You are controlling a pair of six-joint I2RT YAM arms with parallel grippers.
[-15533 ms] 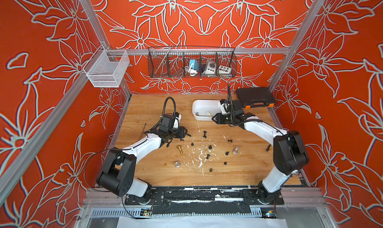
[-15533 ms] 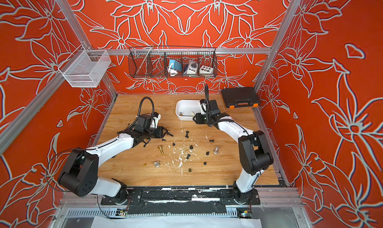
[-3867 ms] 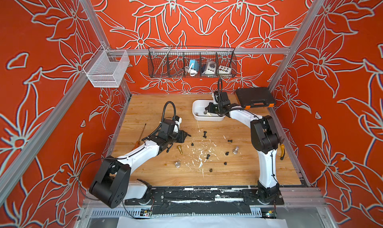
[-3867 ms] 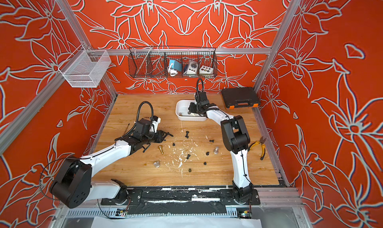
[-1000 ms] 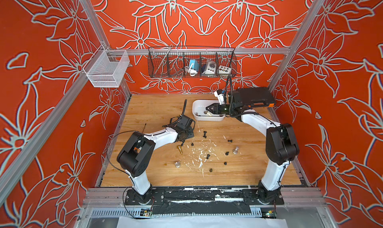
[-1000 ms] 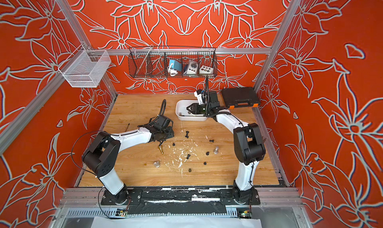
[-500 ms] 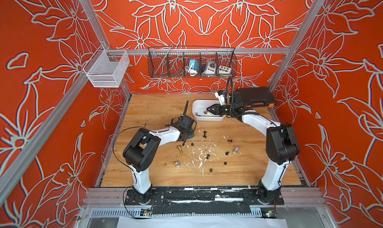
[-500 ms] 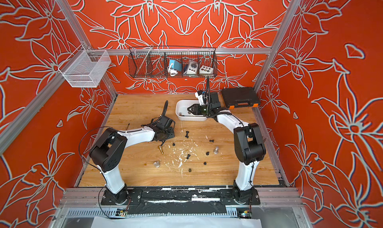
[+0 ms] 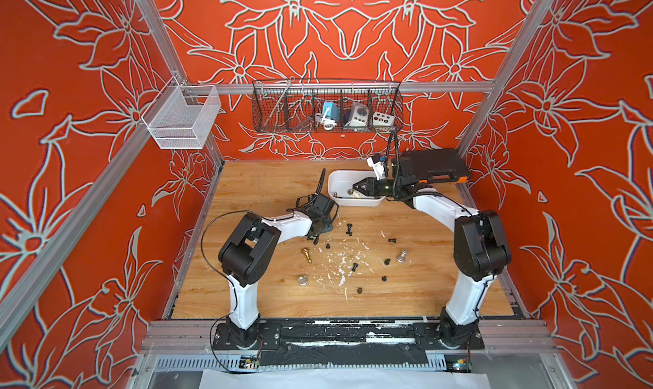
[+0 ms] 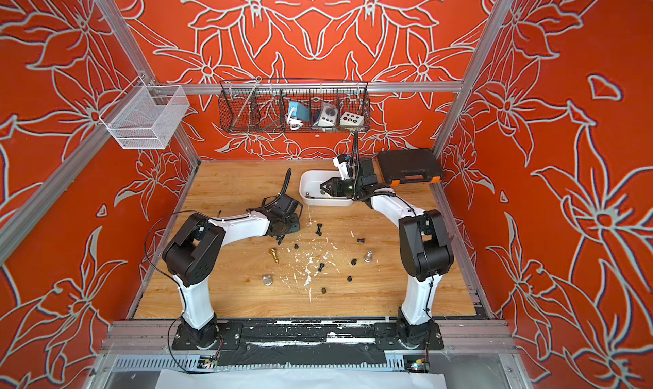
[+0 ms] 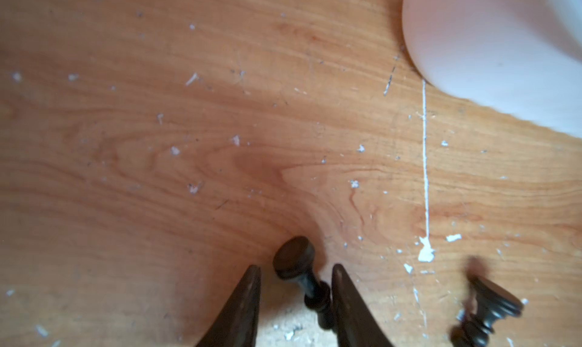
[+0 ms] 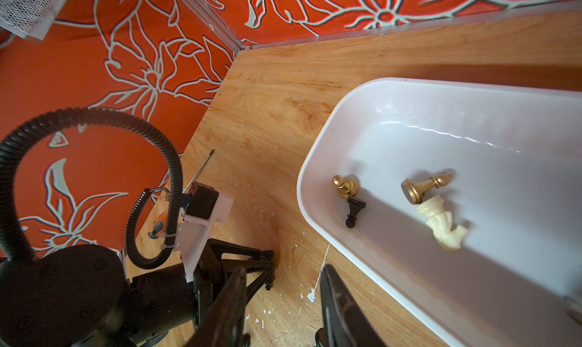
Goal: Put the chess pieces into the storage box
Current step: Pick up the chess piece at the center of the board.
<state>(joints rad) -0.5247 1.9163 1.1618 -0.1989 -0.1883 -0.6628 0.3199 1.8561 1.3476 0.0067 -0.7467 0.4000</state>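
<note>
Left fingers [image 11: 240, 301] around black chess piece [image 11: 295, 262]

- We note a black case [image 9: 429, 164] with orange latches, closed, lying just behind the right gripper [image 9: 356, 188] on its outer side.
- Above and beyond that gripper, a black wire basket [image 9: 272, 115] hangs on the back rail. We see in it a blue box [image 9: 331, 111], a grey-white device [image 9: 356, 113] and a white button box [image 9: 383, 118].
- White mesh basket [image 9: 180, 122]: high on the side rail, well apart from the left gripper [image 9: 315, 241], on its outer side.
- Screwdriver shaft [image 12: 201, 169]: flat on the wooden tabletop [image 9: 261, 182], behind the left gripper. The handle is partly hidden from us.
- White flecks [image 9: 341, 263] lie scattered on the wood just inboard of the left gripper. A thin white streak [image 11: 425, 159] runs beside its tips.
- Red floral walls [image 9: 346, 27] all round.
</note>
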